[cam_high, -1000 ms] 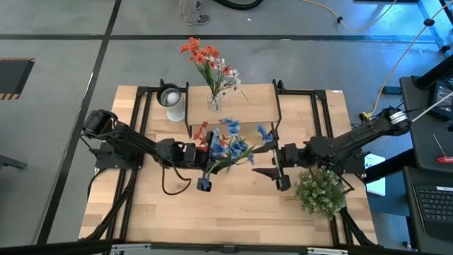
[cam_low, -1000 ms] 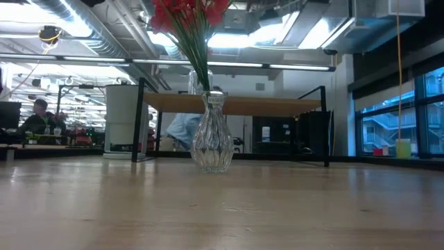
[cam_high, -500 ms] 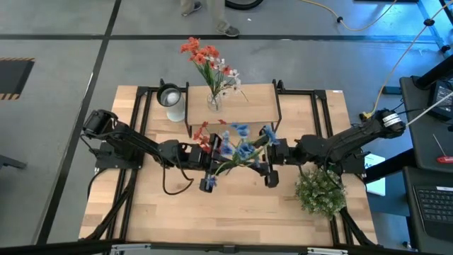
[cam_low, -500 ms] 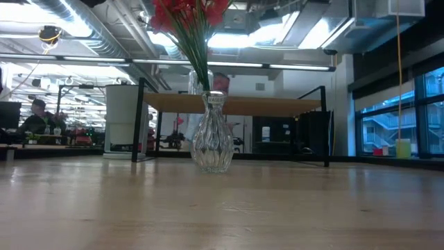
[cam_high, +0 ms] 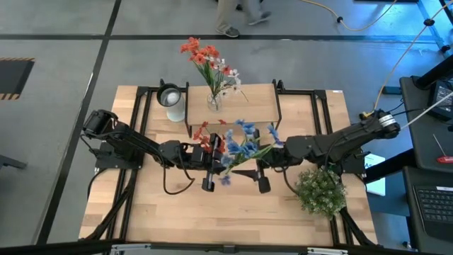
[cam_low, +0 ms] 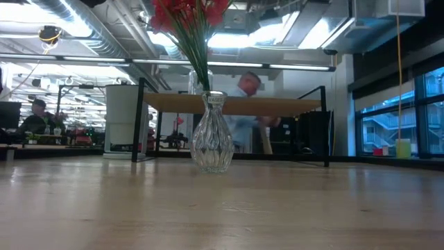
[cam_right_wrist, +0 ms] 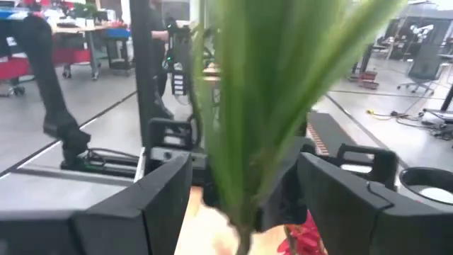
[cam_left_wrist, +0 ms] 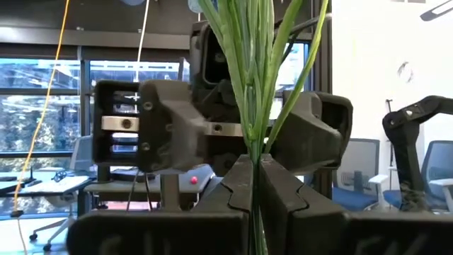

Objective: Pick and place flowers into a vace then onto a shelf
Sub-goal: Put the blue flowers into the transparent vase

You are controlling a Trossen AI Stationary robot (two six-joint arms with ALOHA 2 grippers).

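Left gripper (cam_high: 210, 170) pinching one blue bunch (cam_high: 242, 146); right gripper (cam_high: 259, 173) spread around stems; one vase (cam_high: 213, 101) on shelf (cam_high: 256, 108)

from my seat i see a grey floor (cam_high: 64, 28) around the table, marked with dark lines and a yellow cable (cam_high: 396, 64). a person (cam_high: 237, 14) walks past at the far edge. across the room, ceiling lights (cam_low: 229, 42) and ducts (cam_low: 104, 28) run overhead, tall windows (cam_low: 388, 118) sit on one side, and another person (cam_low: 31, 118) sits at a desk. office chairs (cam_left_wrist: 435, 170) stand further off.
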